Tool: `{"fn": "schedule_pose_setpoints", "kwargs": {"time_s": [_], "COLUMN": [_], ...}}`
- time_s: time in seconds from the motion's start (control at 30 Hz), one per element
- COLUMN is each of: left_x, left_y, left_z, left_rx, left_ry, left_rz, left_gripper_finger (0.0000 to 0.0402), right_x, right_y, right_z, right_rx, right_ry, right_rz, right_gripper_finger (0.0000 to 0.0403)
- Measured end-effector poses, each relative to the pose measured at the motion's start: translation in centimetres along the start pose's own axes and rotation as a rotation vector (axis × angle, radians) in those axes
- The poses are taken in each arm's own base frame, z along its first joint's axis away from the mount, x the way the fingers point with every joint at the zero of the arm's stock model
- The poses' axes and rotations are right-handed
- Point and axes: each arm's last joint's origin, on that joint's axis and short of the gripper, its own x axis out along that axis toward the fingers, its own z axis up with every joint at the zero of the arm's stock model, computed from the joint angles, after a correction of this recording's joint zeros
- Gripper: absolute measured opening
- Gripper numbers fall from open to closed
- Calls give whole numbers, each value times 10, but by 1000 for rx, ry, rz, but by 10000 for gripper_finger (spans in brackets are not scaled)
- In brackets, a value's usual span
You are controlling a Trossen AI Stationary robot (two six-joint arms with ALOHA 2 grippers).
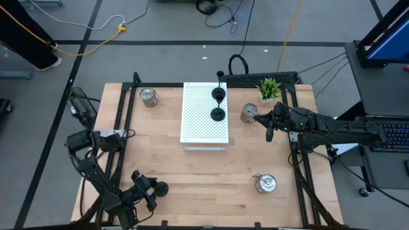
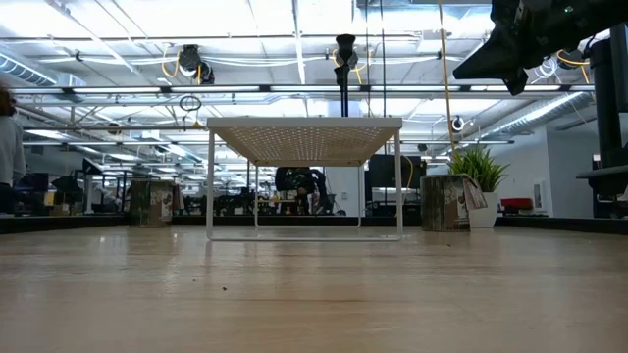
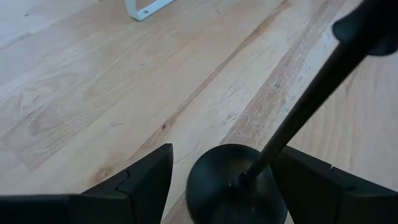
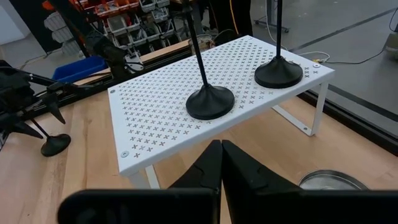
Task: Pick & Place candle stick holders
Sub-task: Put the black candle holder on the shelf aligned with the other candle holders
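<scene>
Candle stick holders: I count three, all black. Two black ones [image 1: 218,115] [image 1: 219,94] stand upright, stems vertical, on the white perforated shelf [image 1: 198,128]; the third [image 3: 236,190] stands upright on the table between my left gripper's [image 1: 148,191] wide-spread fingers. Silver containers [image 1: 148,96] [image 1: 248,114] [image 1: 265,184] sit apart on the wood; my right gripper [image 4: 222,163] hovers pinched closed near one.

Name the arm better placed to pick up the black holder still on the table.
Left. Its hand is open around the black holder; the right hand hovers shut near the white rack.
</scene>
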Motion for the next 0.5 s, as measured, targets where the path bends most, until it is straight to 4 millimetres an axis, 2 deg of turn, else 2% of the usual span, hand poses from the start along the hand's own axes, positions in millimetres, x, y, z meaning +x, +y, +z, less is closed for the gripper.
{"fn": "schedule_pose_setpoints", "kwargs": {"time_s": [0.5], "left_x": [9], "left_y": [-1], "left_z": [8], "left_rx": [29], "left_ry": [-5], "left_rz": [32], "left_gripper_finger": [271], "right_x": [0], "right_y": [0], "right_z": [0], "right_rx": [0], "right_ry": [0], "right_rz": [0], "right_gripper_finger": [0]}}
